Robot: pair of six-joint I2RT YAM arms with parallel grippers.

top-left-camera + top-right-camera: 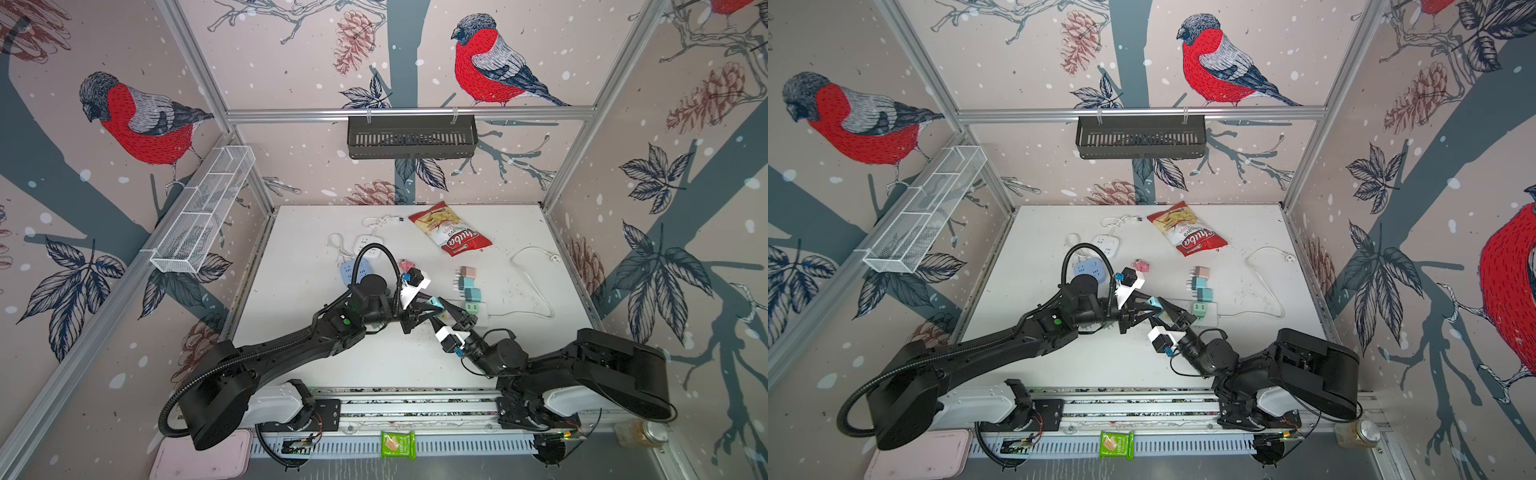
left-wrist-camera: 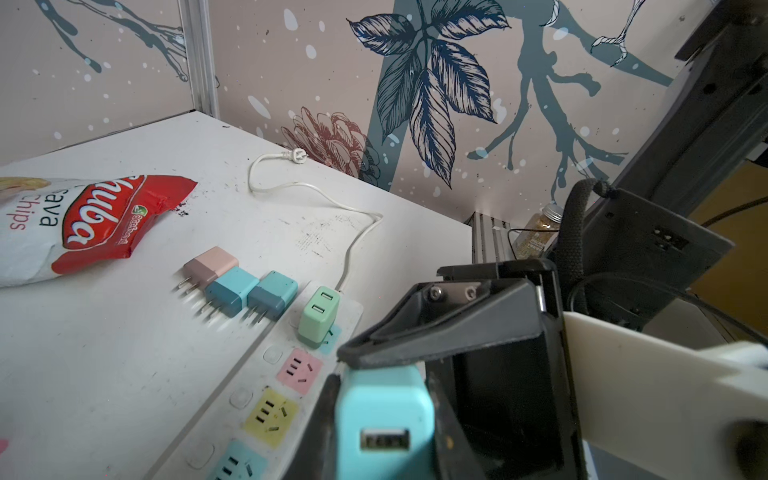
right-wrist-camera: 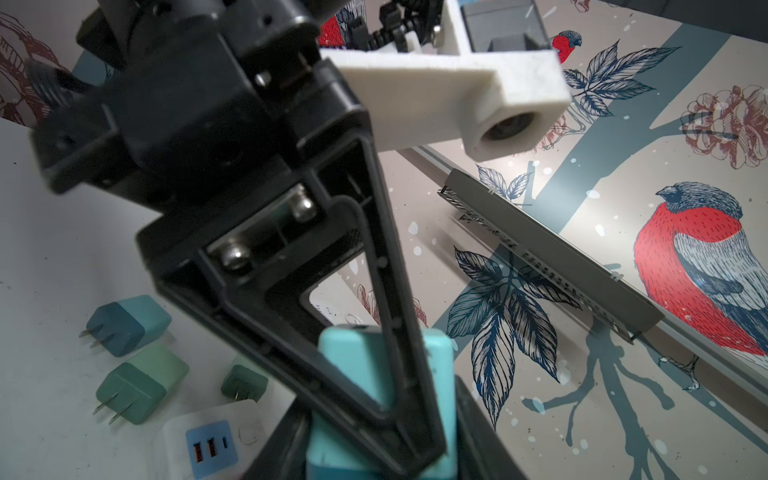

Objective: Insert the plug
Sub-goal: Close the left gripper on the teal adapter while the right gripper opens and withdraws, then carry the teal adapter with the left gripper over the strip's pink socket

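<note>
1. The left claw (image 1: 428, 307) and the right claw (image 1: 446, 312) meet tip to tip over the middle of the white worktop (image 1: 415, 365).
2. Both claws are pressed onto the same light-blue plug (image 2: 384, 411). Each wrist view shows it pinched between that arm's own fingers, with a finger of the other claw crossing it.
3. The plug is lifted off the worktop, with its USB port facing the left wrist camera. Its prongs are hidden.
4. In both top views the plug sits over about the middle of the long white power strip (image 2: 266, 399).
5. A green charger (image 2: 318, 318) stands plugged into the strip near the end where the white cord (image 2: 353, 224) leaves it. The pink, yellow and blue sockets beside it are free.
6. Three loose chargers lie side by side just behind the strip, prongs pointing left in the top views: a pink one (image 2: 212, 264), a blue one (image 2: 230, 289) and a teal one (image 2: 272, 293).
7. A chips bag (image 1: 451, 228) lies near the back of the worktop.
</note>
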